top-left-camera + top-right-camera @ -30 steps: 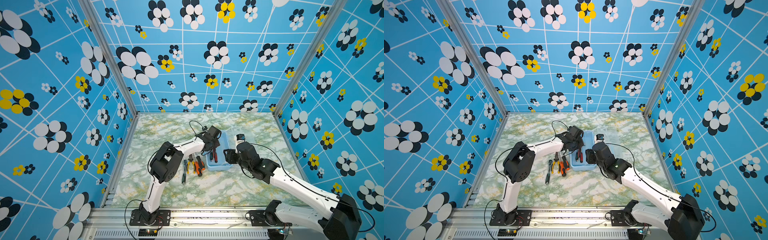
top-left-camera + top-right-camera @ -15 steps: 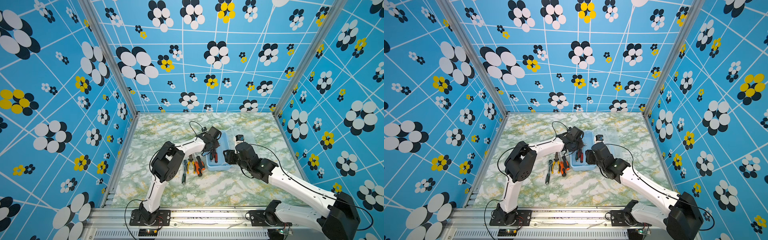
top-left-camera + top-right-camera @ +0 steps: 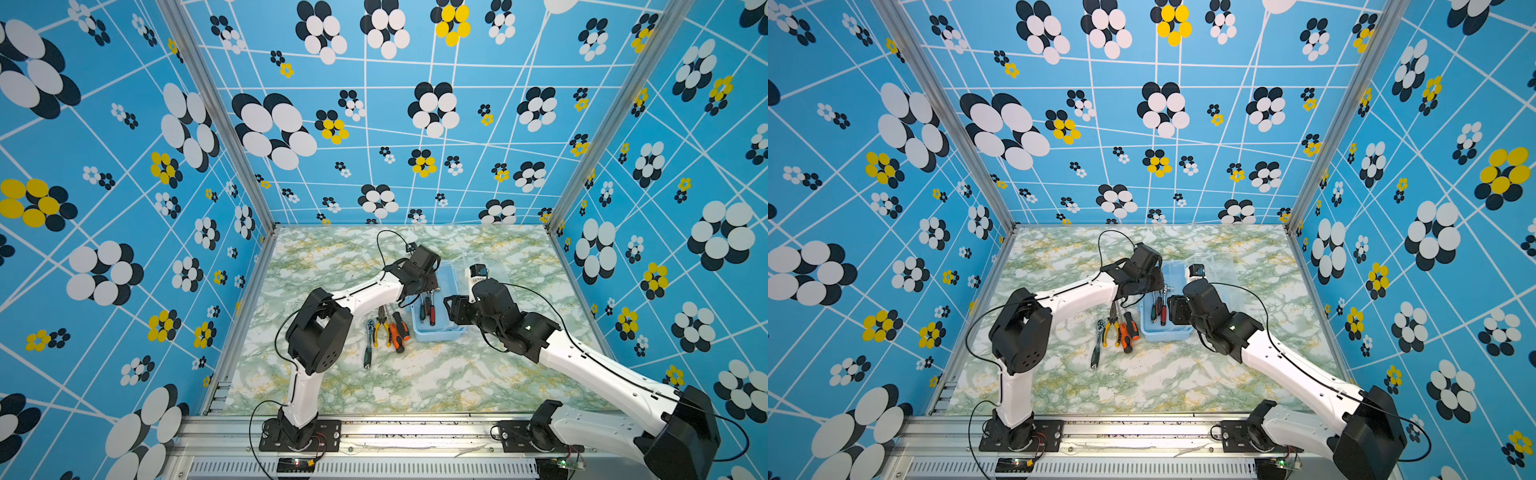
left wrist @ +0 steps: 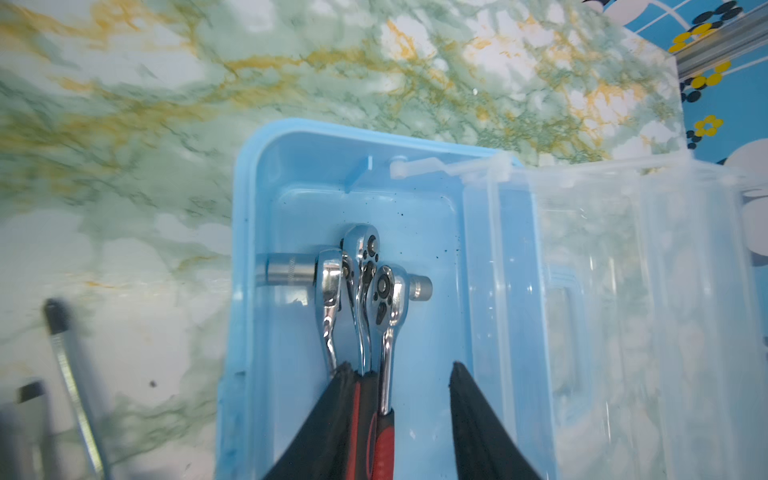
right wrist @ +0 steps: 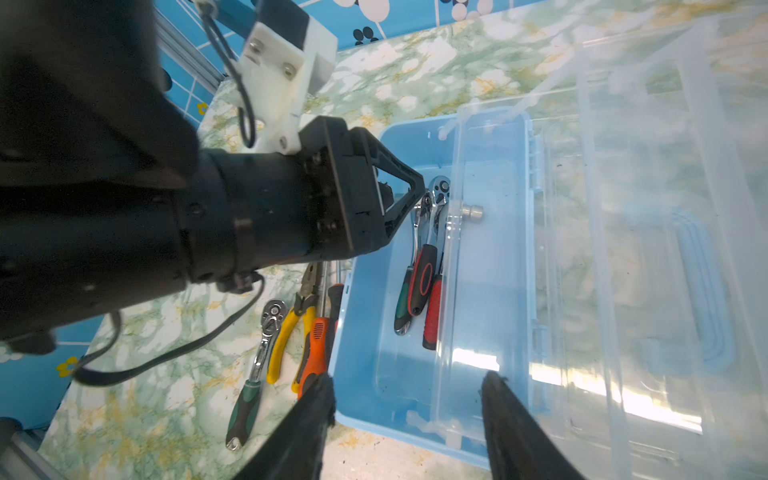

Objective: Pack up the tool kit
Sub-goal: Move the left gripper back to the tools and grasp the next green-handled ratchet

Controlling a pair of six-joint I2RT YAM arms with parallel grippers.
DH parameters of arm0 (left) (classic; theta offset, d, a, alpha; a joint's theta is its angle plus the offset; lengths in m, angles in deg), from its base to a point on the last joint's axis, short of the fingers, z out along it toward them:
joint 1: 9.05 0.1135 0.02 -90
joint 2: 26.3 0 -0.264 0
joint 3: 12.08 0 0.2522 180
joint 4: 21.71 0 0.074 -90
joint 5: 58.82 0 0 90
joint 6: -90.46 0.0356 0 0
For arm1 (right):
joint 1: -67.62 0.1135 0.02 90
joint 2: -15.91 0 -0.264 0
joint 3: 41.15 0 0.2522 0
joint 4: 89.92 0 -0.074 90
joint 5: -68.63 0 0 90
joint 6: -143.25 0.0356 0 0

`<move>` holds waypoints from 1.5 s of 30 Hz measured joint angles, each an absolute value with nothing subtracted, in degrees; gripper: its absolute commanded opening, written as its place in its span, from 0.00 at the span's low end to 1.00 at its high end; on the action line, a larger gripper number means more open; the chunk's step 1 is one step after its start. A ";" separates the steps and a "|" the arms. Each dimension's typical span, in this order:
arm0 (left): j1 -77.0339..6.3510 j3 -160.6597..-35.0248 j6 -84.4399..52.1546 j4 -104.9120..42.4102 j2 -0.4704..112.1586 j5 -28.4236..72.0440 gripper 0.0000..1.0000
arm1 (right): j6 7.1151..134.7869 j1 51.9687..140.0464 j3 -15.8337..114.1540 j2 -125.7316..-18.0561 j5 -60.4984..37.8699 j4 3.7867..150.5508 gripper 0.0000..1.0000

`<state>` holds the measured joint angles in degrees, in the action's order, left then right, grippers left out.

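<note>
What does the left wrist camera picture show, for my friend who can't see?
Three chrome ratchet wrenches lie side by side inside a light-blue rectangular plastic box on a green marble-patterned table. The black left tool hangs open over their handles, and the clear plastic lid lies open beside the box.

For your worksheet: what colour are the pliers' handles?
Yellow; the pliers show best in right wrist view.

Marbled green table (image 3: pixel 415 374) with blue box (image 3: pixel 436 335), 1 ratchet wrench (image 3: pixel 368 345), pliers (image 3: pixel 381 325), screwdrivers (image 3: pixel 400 332) alongside
</note>
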<state>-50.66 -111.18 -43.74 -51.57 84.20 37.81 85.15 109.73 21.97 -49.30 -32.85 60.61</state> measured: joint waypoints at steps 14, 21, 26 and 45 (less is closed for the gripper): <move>-50.00 -79.31 -36.00 -57.82 57.64 46.56 0.46 | 85.50 119.68 22.17 -54.20 -33.31 62.28 0.64; -49.35 -70.22 -38.17 -58.10 55.33 46.16 0.38 | 85.87 119.74 22.76 -59.07 -32.68 63.32 0.56; -47.97 -68.89 -39.41 -56.25 56.24 45.31 0.32 | 86.14 119.74 23.17 -59.71 -32.61 63.39 0.54; -45.00 -68.36 -40.70 -47.15 63.94 42.56 0.00 | 86.70 119.74 23.46 -60.65 -33.46 63.56 0.54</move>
<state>-45.00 -68.36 -40.70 -47.15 63.94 42.56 86.70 119.74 23.46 -60.65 -33.46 63.56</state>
